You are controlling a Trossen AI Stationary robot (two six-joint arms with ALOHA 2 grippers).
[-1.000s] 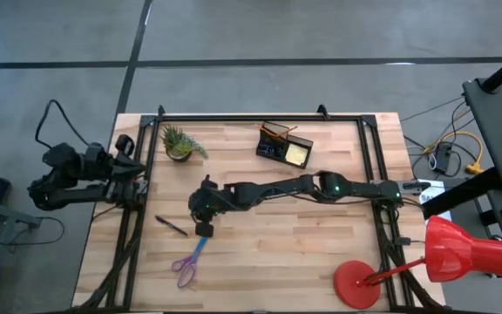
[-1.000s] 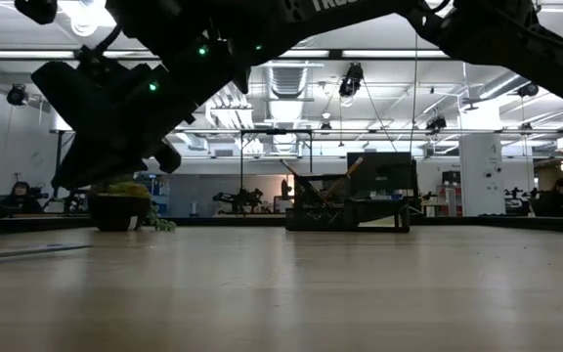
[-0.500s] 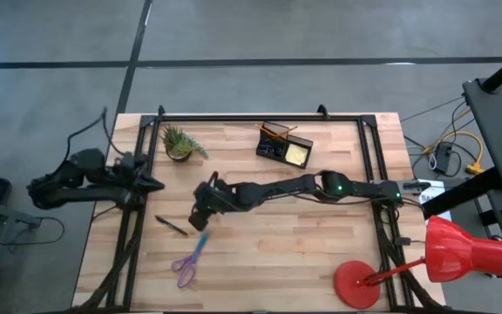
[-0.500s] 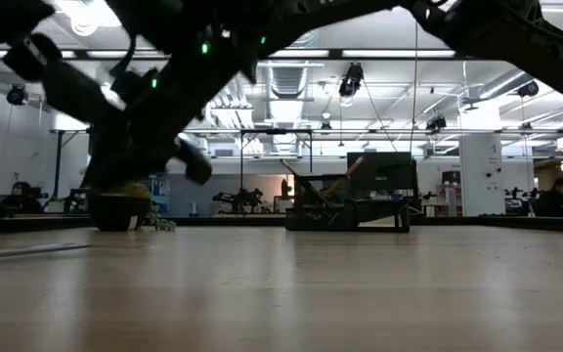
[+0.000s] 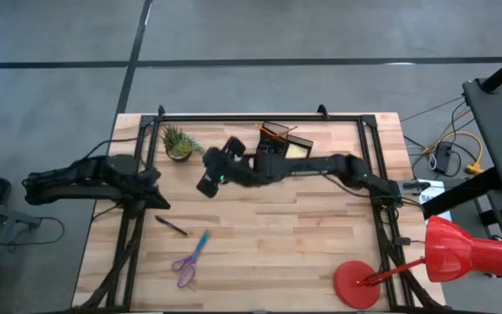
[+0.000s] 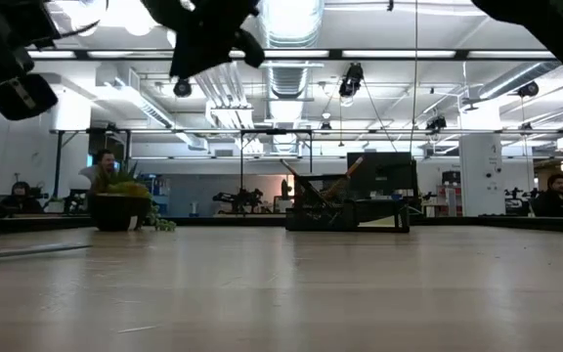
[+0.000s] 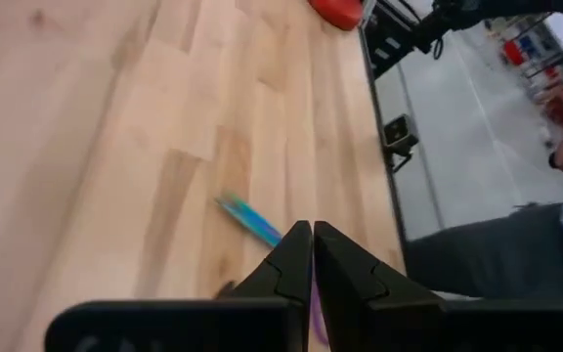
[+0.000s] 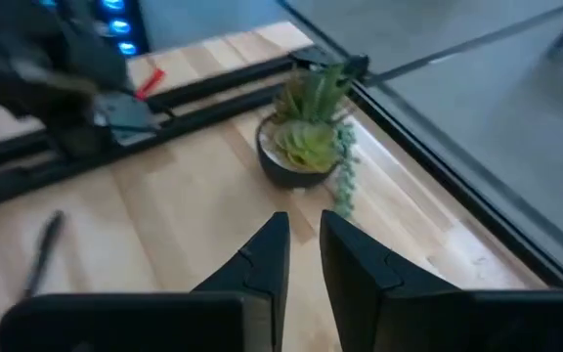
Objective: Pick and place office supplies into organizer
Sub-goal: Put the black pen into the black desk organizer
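Observation:
The purple-handled scissors lie flat on the wood; a thin black pen point(image 5: 171, 226) lies to their left. The black organizer point(image 5: 284, 145) stands near the far edge, with orange pencils in its back section and a yellow pad in the tray. My right gripper point(image 5: 209, 180) hangs high above the table between the plant and the organizer, its fingers point(image 8: 274, 244) a little apart with nothing between them. My left gripper point(image 5: 152, 180) is at the table's left edge, shut point(image 7: 313, 246), pointing toward the scissors.
A small green potted plant point(image 5: 179, 143) stands by the far left corner, and shows close ahead in the right wrist view point(image 8: 306, 137). A red desk lamp point(image 5: 447, 255) sits at the near right corner. Black frame rails point(image 5: 138, 218) run along the table's left and right sides.
My right gripper has risen from just above the scissors and swung toward the far edge, ending high between the plant and the organizer. The scissors stay on the table. My left arm has stretched out from beyond the left edge toward the table.

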